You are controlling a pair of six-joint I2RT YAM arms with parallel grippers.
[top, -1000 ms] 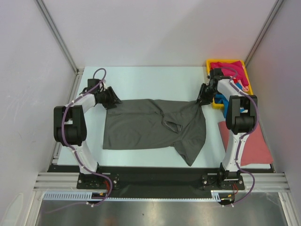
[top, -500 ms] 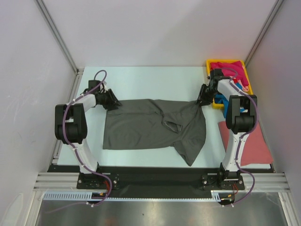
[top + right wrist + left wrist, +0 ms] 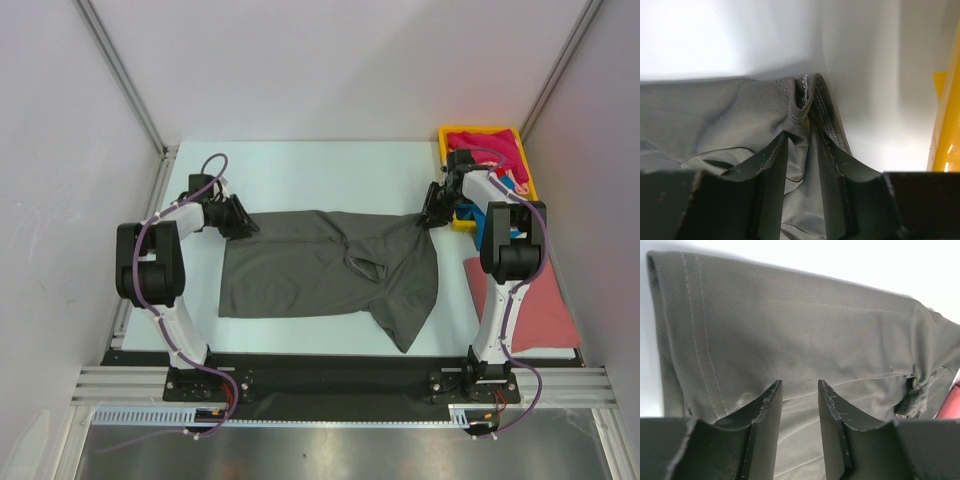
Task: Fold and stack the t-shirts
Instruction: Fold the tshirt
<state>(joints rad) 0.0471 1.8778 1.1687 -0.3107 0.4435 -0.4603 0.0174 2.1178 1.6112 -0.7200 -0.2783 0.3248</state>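
Dark grey t-shirt [image 3: 310,265] lies spread across the middle of the table [image 3: 330,170], its right side rumpled. It looks like limp, light cloth that would sag and drag unless taken at its stitched edges and corners. A red t-shirt [image 3: 545,315] lies flat at the near right, and a magenta t-shirt [image 3: 497,150] tops the yellow tray [image 3: 480,129] at the far right. The right gripper [image 3: 801,137] is closing on a bunched stitched edge at the grey shirt's far right corner — the left gripper [image 3: 799,385] straddles the far left hem, jaws apart.
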